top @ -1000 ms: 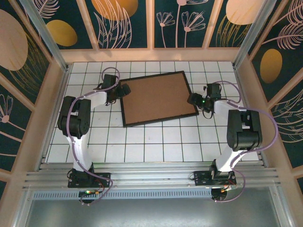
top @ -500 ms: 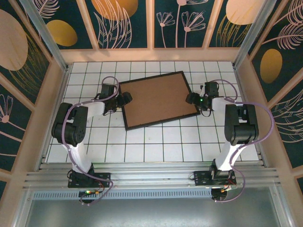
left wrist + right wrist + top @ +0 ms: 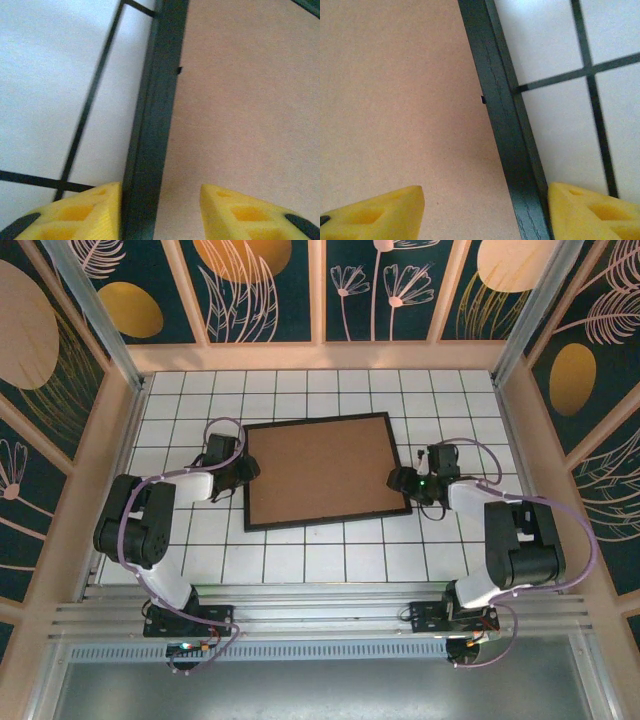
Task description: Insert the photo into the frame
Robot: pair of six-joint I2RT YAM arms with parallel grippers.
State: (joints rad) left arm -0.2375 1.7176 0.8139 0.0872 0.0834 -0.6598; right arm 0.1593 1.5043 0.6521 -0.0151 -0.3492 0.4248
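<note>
From above, we are seeing the frame (image 3: 325,519) lying back side up in the middle of the table (image 3: 300,565), a little nearer the far edge. The brown board (image 3: 325,470) is filling its opening. Whether the photo is lying under the board, we cannot tell. The left gripper (image 3: 243,472) is standing at the frame's left side and the right gripper (image 3: 400,480) at its right side. We are judging that these two opposite places are chosen to shift the frame and turn it straighter.

In the left wrist view, the fingers (image 3: 75,212) are straddling the black rail (image 3: 155,125). One is lying against its outer face, over the tiles, and the other is hanging over the board, apart from the rail. So this gripper is standing open, pinching nothing yet.

In the right wrist view the picture is mirrored. One finger (image 3: 590,212) is sitting just beside the rail's outer face, the other over the board with a clear gap. This gripper is also standing open, placed, we think, for pinching the rail.
</note>
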